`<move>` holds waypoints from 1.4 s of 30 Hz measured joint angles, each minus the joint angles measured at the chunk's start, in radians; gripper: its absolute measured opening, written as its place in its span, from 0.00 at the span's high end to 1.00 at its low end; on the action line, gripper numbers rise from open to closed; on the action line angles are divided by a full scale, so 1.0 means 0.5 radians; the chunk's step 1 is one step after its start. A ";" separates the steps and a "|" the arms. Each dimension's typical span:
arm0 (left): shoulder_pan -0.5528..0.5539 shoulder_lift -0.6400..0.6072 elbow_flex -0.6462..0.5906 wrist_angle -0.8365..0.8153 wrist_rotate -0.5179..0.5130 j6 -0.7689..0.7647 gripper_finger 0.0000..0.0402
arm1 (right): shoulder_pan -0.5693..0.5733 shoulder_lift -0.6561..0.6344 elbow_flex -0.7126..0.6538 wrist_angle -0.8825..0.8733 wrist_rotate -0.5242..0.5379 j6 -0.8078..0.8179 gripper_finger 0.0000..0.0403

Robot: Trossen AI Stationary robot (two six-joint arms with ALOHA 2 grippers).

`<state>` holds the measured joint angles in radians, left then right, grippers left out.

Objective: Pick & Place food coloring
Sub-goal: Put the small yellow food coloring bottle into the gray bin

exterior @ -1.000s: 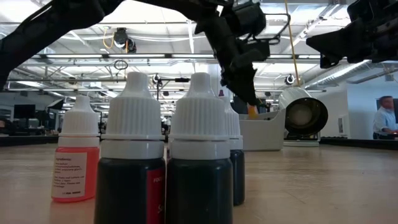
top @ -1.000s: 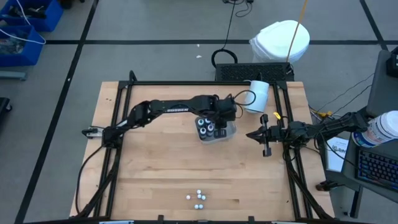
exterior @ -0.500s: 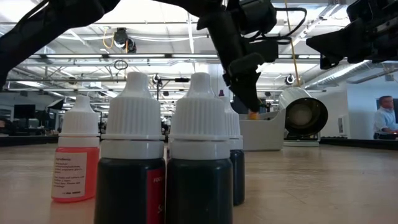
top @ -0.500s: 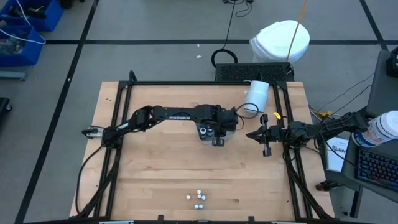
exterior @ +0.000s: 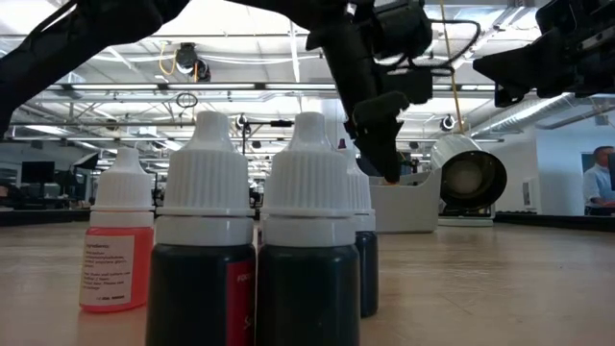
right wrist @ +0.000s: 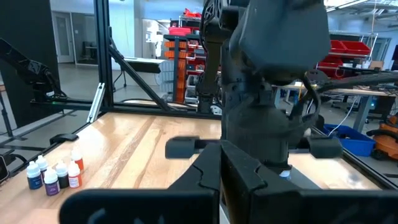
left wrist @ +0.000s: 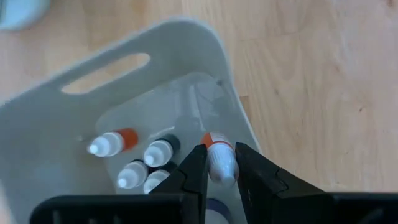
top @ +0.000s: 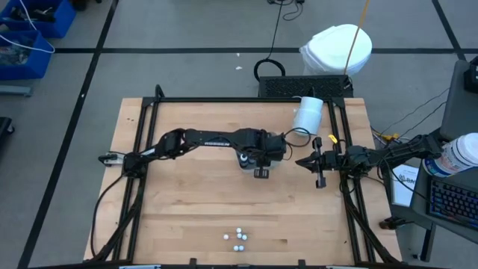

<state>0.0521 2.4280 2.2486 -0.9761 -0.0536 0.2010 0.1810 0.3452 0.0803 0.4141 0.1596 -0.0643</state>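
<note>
Over the grey tray [left wrist: 37,124], left claw [left wrist: 219,163] pinches an orange bottle [left wrist: 219,158] (label unreadable).

White cylinder [top: 308,114] beside grey tray [left wrist: 186,62]

White lettering runs along the left arm's forearm [top: 213,139] in the high view, too small to make out. In the low view the red-filled dropper bottle [exterior: 120,252] carries a white label with several lines of fine print, none readable. On the dark bottle [exterior: 204,240] beside it, a red label edge shows the letters "FOO".
</note>
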 joint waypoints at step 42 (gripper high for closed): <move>-0.192 -0.884 0.169 -0.986 -0.295 -0.302 0.51 | 0.000 0.004 0.000 -0.037 -0.008 -0.007 1.00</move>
<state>-0.0441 1.9862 2.3329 -1.4691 -0.2010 0.0498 0.1811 0.3473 0.0803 0.3958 0.1557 -0.0677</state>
